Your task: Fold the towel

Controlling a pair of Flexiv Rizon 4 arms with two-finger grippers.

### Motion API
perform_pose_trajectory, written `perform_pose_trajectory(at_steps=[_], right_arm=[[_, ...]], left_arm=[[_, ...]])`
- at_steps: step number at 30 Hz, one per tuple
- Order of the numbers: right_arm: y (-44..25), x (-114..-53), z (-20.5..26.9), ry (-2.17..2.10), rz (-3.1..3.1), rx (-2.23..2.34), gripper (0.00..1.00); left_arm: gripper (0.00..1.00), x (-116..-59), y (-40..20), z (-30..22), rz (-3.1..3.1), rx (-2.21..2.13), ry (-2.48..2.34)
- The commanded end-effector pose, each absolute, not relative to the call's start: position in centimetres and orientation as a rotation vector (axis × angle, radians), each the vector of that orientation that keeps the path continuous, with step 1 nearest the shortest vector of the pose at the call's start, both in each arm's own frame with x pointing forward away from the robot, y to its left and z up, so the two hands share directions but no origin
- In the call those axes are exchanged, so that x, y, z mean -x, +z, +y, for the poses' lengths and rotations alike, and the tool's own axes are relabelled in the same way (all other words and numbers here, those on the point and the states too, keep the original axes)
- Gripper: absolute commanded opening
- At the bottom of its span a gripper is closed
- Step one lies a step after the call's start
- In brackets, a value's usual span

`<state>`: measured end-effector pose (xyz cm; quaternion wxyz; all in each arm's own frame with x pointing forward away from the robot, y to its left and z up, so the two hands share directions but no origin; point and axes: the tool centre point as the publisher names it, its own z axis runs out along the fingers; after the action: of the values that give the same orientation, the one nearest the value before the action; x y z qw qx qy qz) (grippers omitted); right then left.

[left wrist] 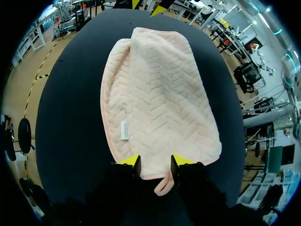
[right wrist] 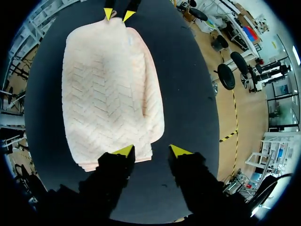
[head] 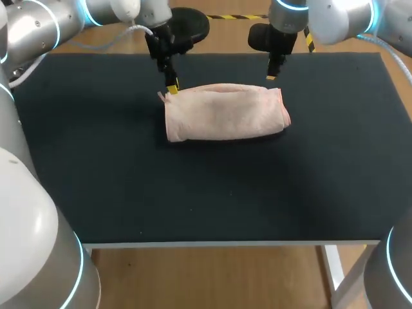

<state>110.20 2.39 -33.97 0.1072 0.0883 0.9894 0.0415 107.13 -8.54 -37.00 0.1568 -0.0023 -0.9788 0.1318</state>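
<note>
Where the towel [head: 222, 112] lies, black matting [head: 193, 199] spreads.

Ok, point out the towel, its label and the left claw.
towel [head: 222, 112], head view, its middle.
label [left wrist: 124, 130], left wrist view, its centre.
left claw [left wrist: 155, 162], left wrist view, between its tips.

Table [head: 96, 193] had a black top w/ a pale front edge. One pink towel [head: 222, 112], folded, lay flat on it, twd the far side, approx. mid.
</note>
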Motion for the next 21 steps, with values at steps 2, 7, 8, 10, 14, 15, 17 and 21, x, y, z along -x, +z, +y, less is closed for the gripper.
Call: perform_pose_trajectory(at_steps=[2,7,8,10,14,15,17,21], right_arm=[[-33.2,-108.2,1.3,0.153,2.836,-0.241,1.0],[-32.5,-106.5,1.7,0.144,2.828,-0.157,1.0],[-32.5,-106.3,1.9,0.138,2.828,-0.143,1.0],[-32.5,-105.8,2.0,0.14,2.829,-0.14,1.0],[-32.5,-105.1,2.4,0.155,2.83,-0.134,1.0],[-32.5,-105.0,2.5,0.164,2.827,-0.13,1.0],[-32.4,-104.7,2.8,0.188,2.828,-0.124,1.0],[-32.2,-104.3,3.0,0.229,2.826,-0.116,1.0]], left_arm=[[1.0,-105.1,-36.1,-5.6,-2.811,0.005,0.663],[1.0,-102.5,-34.5,-3.9,-2.816,0.06,0.893],[1.0,-102.0,-34.3,-3.7,-2.813,0.072,0.927],[1.0,-101.1,-34.0,-3.3,-2.805,0.109,0.991],[1.0,-99.8,-33.7,-2.5,-2.792,0.108,1.12],[1.0,-99.4,-33.7,-2.3,-2.8,0.104,1.149],[1.0,-98.7,-33.9,-1.8,-2.819,0.075,1.238],[1.0,-97.7,-33.8,-1.6,-2.874,0.05,1.318]])
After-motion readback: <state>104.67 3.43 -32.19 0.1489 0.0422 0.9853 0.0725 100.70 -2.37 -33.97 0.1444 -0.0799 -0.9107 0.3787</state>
